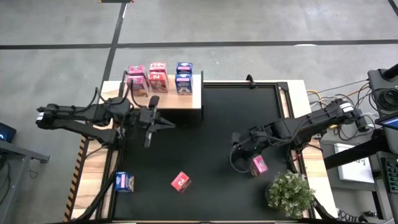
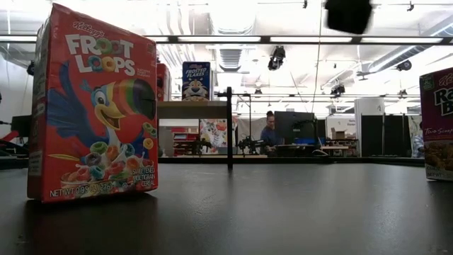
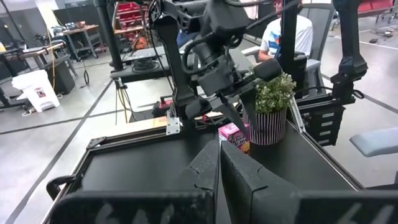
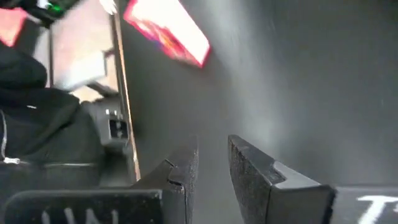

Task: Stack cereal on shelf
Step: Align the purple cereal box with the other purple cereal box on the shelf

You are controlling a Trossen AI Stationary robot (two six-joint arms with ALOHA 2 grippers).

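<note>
The pale wooden shelf (image 1: 163,99) stands at the table's far left. Four pink or red cereal boxes (image 1: 135,79) (image 1: 157,76) and two blue ones (image 1: 184,78) stand on it. A blue box (image 1: 124,182) and a pink box (image 1: 181,181) lie on the black mat near the front edge. Another pink box (image 1: 259,165) lies beside my right gripper (image 1: 239,149), which is open, empty and above the mat (image 4: 213,163). My left gripper (image 1: 169,124) is shut and empty in front of the shelf (image 3: 219,167), pointing toward the table's right.
A potted plant (image 1: 290,194) stands at the front right corner, close to the right arm. In the low view a red Froot Loops box (image 2: 92,106) stands close at the left and another box (image 2: 439,124) at the right edge. A person sits beyond the table (image 2: 269,131).
</note>
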